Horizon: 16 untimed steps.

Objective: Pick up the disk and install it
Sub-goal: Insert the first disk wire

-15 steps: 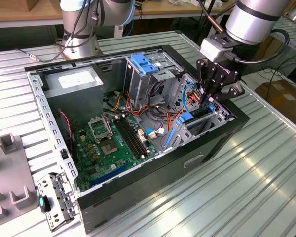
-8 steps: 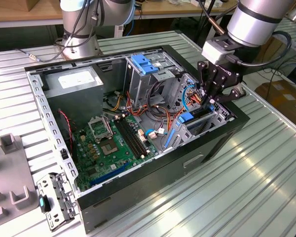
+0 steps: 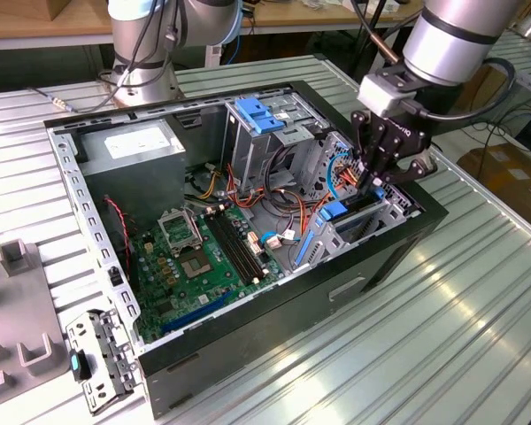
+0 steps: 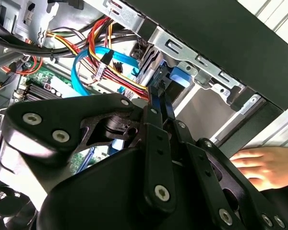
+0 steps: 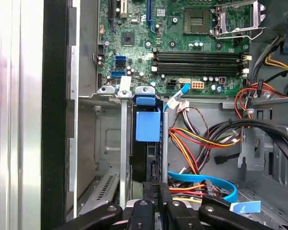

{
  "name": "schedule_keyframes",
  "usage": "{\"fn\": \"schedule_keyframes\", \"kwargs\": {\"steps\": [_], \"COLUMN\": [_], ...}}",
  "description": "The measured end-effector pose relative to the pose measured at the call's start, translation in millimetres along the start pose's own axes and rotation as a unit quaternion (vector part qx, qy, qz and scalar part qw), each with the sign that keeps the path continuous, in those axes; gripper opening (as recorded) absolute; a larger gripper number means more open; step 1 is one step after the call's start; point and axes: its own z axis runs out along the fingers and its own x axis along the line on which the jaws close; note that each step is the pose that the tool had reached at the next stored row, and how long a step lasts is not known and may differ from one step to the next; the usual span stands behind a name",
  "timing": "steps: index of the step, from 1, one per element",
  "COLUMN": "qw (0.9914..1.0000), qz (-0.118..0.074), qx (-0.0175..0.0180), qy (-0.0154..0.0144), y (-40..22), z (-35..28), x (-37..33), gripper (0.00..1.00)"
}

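The disk (image 5: 146, 153) stands on edge in a slot of the metal drive bay (image 3: 385, 212), at the end of the open computer case on the exterior view's right. A blue plastic tab (image 5: 148, 125) sits on its side. In the exterior view the disk (image 3: 361, 205) shows as a dark slab low in the bay, beside a blue rail (image 3: 334, 211). My gripper (image 3: 372, 180) points down into that bay, its fingers drawn close together on the disk's edge. In the wrist views the gripper (image 5: 157, 191) (image 4: 158, 98) sits right over the slot.
Bundles of red, yellow, orange and blue cables (image 5: 197, 143) lie beside the bay. The motherboard (image 3: 195, 257), a grey power-supply box (image 3: 137, 150) and a blue-latched cage (image 3: 261, 115) fill the case. A person's hand (image 4: 259, 165) rests just outside the case wall. A second arm's base (image 3: 146, 53) stands behind.
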Motion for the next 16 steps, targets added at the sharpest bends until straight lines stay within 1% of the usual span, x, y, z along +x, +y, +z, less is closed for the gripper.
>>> {"fn": "schedule_keyframes", "kwargs": {"steps": [11, 15, 16], "qw": [1.0, 1.0, 1.0], "qz": [0.002, 0.002, 0.002], "qx": [-0.0002, -0.0002, -0.0003], "qy": [0.0001, 0.0, -0.0001], "y": [0.0, 0.0, 0.0], "z": [4.7, 4.9, 5.1], "x": [-0.1, -0.1, -0.1], "gripper": [0.16, 0.16, 0.18]}}
